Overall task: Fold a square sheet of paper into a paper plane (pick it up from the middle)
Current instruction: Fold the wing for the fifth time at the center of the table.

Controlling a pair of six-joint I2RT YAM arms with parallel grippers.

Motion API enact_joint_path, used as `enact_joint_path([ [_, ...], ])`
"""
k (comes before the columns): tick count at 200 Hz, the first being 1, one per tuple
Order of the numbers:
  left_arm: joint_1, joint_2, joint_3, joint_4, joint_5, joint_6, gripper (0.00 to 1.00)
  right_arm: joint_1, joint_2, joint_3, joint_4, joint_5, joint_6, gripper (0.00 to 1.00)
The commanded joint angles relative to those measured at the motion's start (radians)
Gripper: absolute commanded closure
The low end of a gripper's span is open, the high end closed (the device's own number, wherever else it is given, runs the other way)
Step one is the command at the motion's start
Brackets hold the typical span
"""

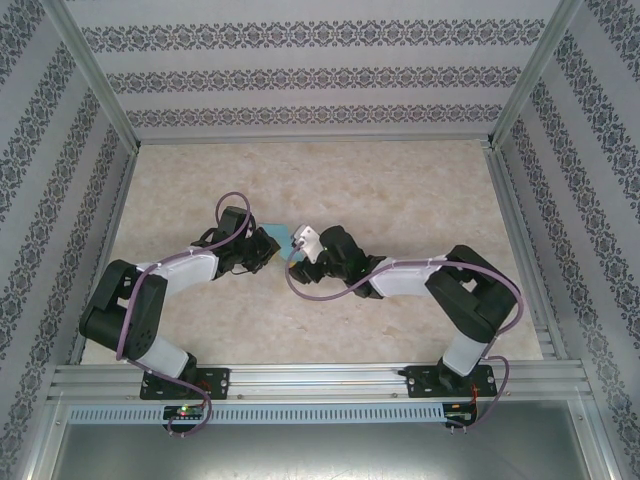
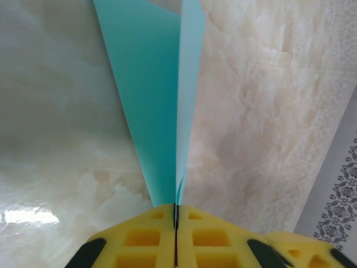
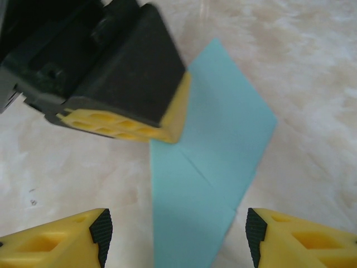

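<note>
Your left gripper (image 2: 175, 215) is clenched on the turquoise square sheet of paper (image 2: 150, 100), pinching a raised fold whose two layers are held up off the marble desk (image 1: 400, 190) near its middle. Your right gripper (image 3: 177, 237) hangs released above the paper's flat, creased, diamond-shaped part.

table (image 1: 420, 190): middle of the top view, walls (image 1: 300, 75) on its left, right and far sides.
left arm (image 1: 150, 300): lower left, reaching towards the centre.
right arm (image 1: 450, 290): lower right, reaching towards the centre.
square sheet of paper (image 1: 283, 237): centre of the top view, between the two grippers.
left gripper (image 1: 266, 250): just left of the sheet; in its wrist view the sheet runs from between its pads (image 2: 150, 234) at bottom centre to the top edge.
right gripper (image 1: 300, 250): just right of the sheet; in its wrist view its fingers (image 3: 100, 231) sit at the lower corners, the sheet held up off the table between them, the left gripper at upper left on the sheet's edge.
</note>
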State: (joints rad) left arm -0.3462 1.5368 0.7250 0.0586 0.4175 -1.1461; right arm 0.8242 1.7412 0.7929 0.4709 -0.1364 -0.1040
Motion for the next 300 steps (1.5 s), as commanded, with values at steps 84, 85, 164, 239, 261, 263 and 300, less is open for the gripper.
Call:
enact_joint_path([
  [84,-0.009,0.014,0.048,-0.034,0.033,-0.041,0.89,0.025,0.189,0.087,0.145,0.050,-0.132,0.53],
  [85,-0.009,0.014,0.048,-0.034,0.033,-0.041,0.89,0.026,0.189,0.087,0.145,0.050,-0.131,0.53],
  [164,-0.008,0.008,0.050,-0.042,0.041,-0.053,0.88,0.024,0.219,0.115,0.138,0.107,-0.169,0.66],
  [239,0.091,-0.060,0.081,-0.111,0.094,0.041,0.67,0.024,0.187,0.089,0.103,0.088,-0.168,0.90],
  [261,0.147,-0.099,0.087,-0.159,0.095,0.086,0.61,0.020,0.169,0.075,0.095,0.052,-0.137,0.91],
  [263,0.151,-0.105,0.087,-0.162,0.095,0.088,0.60,0.020,0.168,0.073,0.094,0.048,-0.134,0.91],
  [300,0.177,-0.147,0.065,-0.172,0.090,0.155,0.50,0.000,0.140,0.065,0.069,-0.032,-0.037,0.93],
])
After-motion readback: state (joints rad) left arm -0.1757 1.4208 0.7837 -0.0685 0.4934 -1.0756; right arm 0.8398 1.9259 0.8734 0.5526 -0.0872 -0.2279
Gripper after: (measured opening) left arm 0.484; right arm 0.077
